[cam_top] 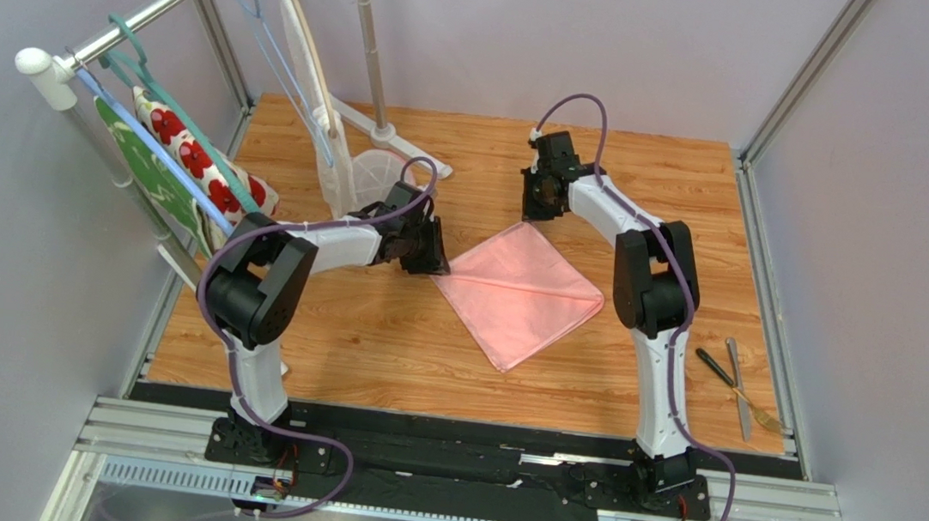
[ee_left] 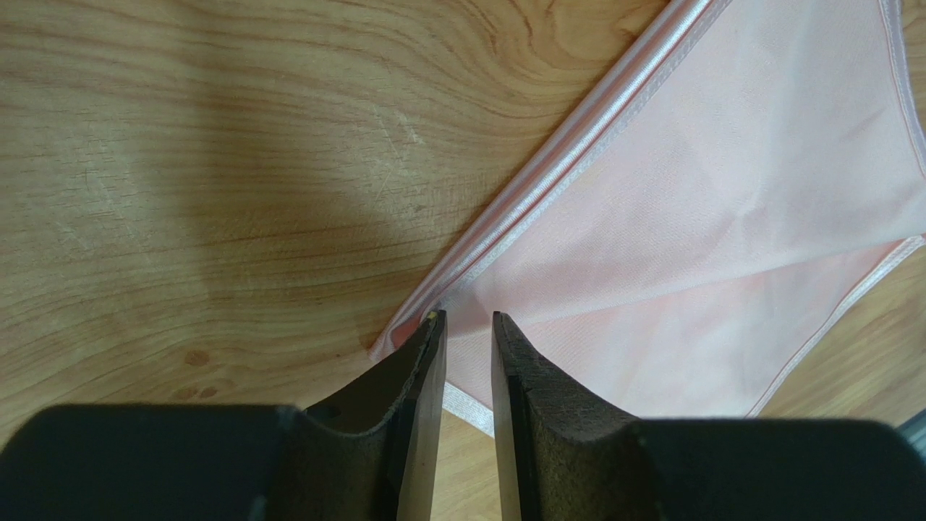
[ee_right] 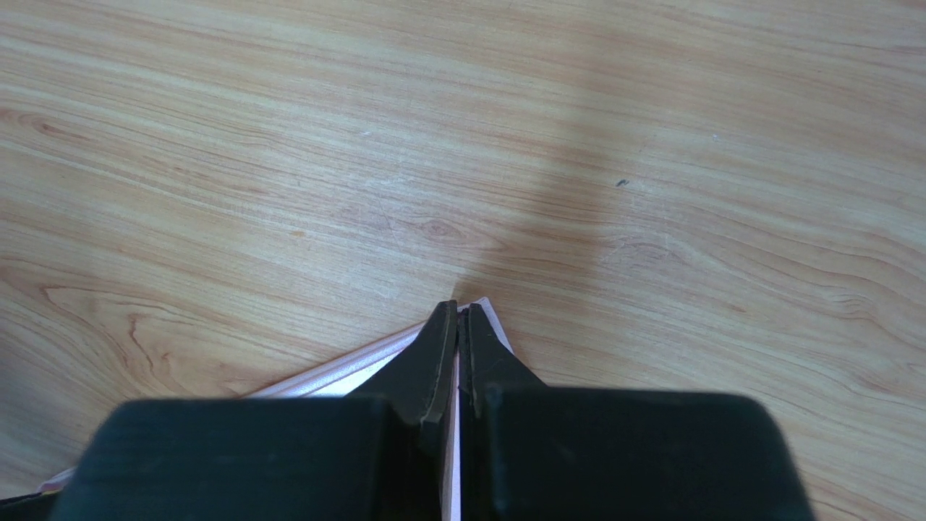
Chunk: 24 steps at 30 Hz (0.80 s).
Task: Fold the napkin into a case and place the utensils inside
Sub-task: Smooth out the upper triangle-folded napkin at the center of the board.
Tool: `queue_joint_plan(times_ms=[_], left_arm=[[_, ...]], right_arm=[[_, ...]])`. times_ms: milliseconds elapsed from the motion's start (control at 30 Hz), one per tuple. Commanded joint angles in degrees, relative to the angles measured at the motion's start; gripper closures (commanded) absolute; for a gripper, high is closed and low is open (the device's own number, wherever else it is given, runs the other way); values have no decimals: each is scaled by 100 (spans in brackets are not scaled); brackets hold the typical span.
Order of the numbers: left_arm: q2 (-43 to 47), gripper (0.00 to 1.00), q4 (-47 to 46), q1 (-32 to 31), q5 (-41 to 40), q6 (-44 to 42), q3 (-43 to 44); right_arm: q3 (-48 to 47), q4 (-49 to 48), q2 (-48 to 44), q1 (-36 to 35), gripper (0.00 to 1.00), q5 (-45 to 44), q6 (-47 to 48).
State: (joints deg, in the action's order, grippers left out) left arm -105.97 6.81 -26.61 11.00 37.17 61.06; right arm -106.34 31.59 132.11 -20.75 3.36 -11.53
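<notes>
The pink napkin (cam_top: 518, 295) lies flat on the wooden table as a diamond. My left gripper (cam_top: 434, 259) is low at its left corner. In the left wrist view the jaws (ee_left: 467, 323) stand a little apart over that corner of the napkin (ee_left: 706, 217), with nothing pinched between them. My right gripper (cam_top: 540, 207) is at the napkin's far corner. In the right wrist view it (ee_right: 458, 313) is shut on that corner, and pink cloth (ee_right: 326, 378) shows between and beside the fingers. The utensils (cam_top: 739, 387) lie together near the table's right edge.
A rack at the left carries hangers, a white cloth with red flowers (cam_top: 201, 162) and a green cloth (cam_top: 142, 169). A white stand's pole and base (cam_top: 371, 147) rise at the back left. Metal frame rails border the table.
</notes>
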Motion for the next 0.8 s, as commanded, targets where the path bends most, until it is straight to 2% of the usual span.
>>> queue_joint_plan(times_ms=[0, 67, 300, 467, 600, 767], left_arm=[[-2, 68, 49, 138, -300, -148, -225], [59, 68, 93, 147, -614, -228, -331], [296, 68, 233, 306, -810, -263, -410], [463, 69, -3, 227, -355, -131, -454], [727, 69, 355, -106, -564, -271, 54], [815, 69, 383, -160, -529, -271, 345]], right_arm=[[-141, -189, 95, 54, 100, 33, -60], [-141, -189, 95, 63, 100, 60, -86], [-150, -215, 86, 54, 100, 148, -130], [-132, -215, 86, 54, 100, 174, -139], [-115, -233, 86, 63, 100, 262, -200], [-141, -250, 86, 54, 100, 297, -236]])
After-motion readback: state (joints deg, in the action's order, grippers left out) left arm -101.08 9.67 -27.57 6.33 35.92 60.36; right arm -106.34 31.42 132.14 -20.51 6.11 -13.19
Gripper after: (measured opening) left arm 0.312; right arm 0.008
